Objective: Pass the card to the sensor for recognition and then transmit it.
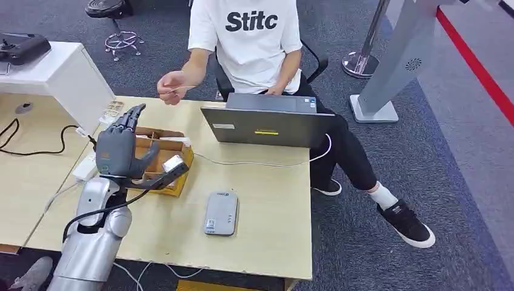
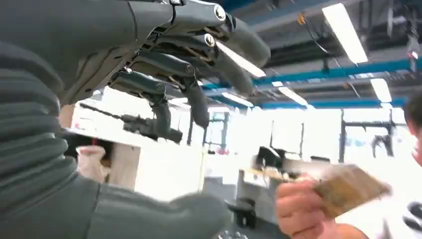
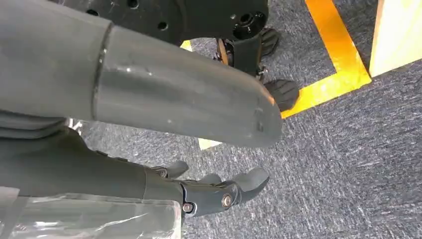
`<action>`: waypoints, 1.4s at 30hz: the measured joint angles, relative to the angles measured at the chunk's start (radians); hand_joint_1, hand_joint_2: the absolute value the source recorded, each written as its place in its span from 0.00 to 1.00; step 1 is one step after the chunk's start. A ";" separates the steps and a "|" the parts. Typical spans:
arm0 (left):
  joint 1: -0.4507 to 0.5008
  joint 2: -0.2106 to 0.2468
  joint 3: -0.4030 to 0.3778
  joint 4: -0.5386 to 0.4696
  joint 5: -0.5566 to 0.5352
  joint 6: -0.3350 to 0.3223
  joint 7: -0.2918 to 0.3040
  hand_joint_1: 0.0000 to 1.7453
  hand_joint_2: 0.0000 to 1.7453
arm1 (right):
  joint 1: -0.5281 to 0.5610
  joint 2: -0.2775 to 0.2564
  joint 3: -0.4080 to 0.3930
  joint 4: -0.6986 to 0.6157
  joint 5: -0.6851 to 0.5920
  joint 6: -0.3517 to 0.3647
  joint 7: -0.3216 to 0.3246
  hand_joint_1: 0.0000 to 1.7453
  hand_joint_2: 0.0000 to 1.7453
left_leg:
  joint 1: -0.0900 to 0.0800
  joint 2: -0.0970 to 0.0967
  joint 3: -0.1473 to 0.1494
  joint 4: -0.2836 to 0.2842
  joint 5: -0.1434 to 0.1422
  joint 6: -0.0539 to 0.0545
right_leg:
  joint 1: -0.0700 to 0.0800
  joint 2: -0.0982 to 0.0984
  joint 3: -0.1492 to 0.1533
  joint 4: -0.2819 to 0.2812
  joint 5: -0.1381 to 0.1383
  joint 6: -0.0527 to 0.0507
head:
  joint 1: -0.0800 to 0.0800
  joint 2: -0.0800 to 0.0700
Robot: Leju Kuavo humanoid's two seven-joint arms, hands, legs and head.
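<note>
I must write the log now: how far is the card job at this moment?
It looks nearly finished. The person's hand already holds the card, so the handover seems done. The left hand is raised, open and empty, above the wooden box. The sensor lies bare. Left: lowering the arm.

Even overhead light fell soft on the tabletop [image 1: 267, 200]. In the left wrist view, windows behind the left hand [image 2: 164, 64] glared white; the person's hand [image 2: 303, 209] was blurred.
</note>
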 joint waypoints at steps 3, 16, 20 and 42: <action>0.032 0.000 -0.028 -0.003 0.010 -0.085 -0.020 0.00 1.00 | 0.000 0.000 -0.010 0.000 0.000 0.000 0.003 0.00 0.00 | 0.000 0.000 0.000 0.000 0.000 0.000 | 0.000 0.000 0.000 0.000 0.000 0.000 | 0.000 0.000; 0.110 0.098 -0.175 -0.003 -0.040 -0.282 0.012 0.00 1.00 | 0.003 0.001 -0.042 0.000 0.012 -0.002 0.008 0.00 0.00 | 0.000 0.000 0.000 0.000 0.000 0.000 | 0.000 0.000 0.000 0.000 0.000 0.000 | 0.000 0.000; 0.114 0.120 -0.180 -0.003 -0.142 -0.211 0.089 0.00 1.00 | 0.003 0.002 -0.042 0.000 0.034 -0.019 0.007 0.00 0.00 | 0.000 0.000 0.000 0.000 0.000 0.000 | 0.000 0.000 0.000 0.000 0.000 0.000 | 0.000 0.000; 0.108 0.163 -0.092 0.096 -0.217 -0.166 0.159 0.00 1.00 | 0.003 0.008 -0.044 0.000 0.065 -0.029 0.015 0.00 0.00 | 0.000 0.000 0.000 0.000 0.000 0.000 | 0.000 0.000 0.000 0.000 0.000 0.000 | 0.000 0.000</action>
